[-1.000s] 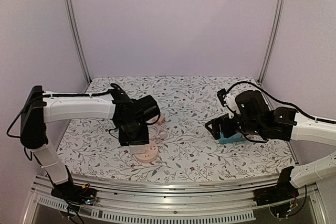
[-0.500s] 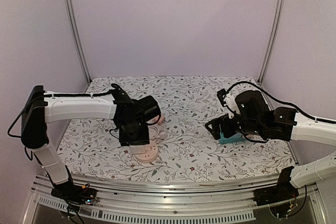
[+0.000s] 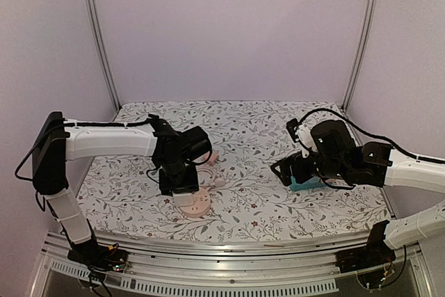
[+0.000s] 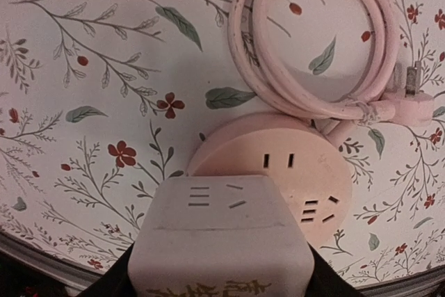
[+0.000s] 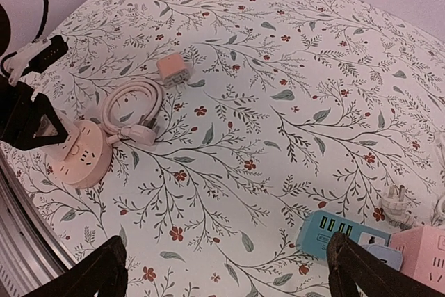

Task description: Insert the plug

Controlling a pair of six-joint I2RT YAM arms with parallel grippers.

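My left gripper [image 4: 221, 276] is shut on a white plug adapter [image 4: 221, 241] with socket slots on its face. It holds the adapter over the near-left part of the round pink power strip [image 4: 292, 172], whose other slots show. In the top view the left gripper [image 3: 177, 179] sits right over the pink strip [image 3: 195, 203]. The strip's pink cord [image 4: 313, 39] lies coiled behind it, ending in a pink plug [image 4: 410, 106]. My right gripper [image 5: 226, 269] is open and empty above the cloth; it shows at the right in the top view [image 3: 288, 170].
A blue USB charger block [image 5: 334, 231] and a pink cube socket [image 5: 421, 259] lie by my right fingers, with a loose white plug [image 5: 393, 206]. A small pink cube adapter [image 5: 172, 69] sits further back. The floral cloth covers the table [image 3: 278, 206].
The left arm has barely moved over the pink strip. The right arm has not visibly moved.
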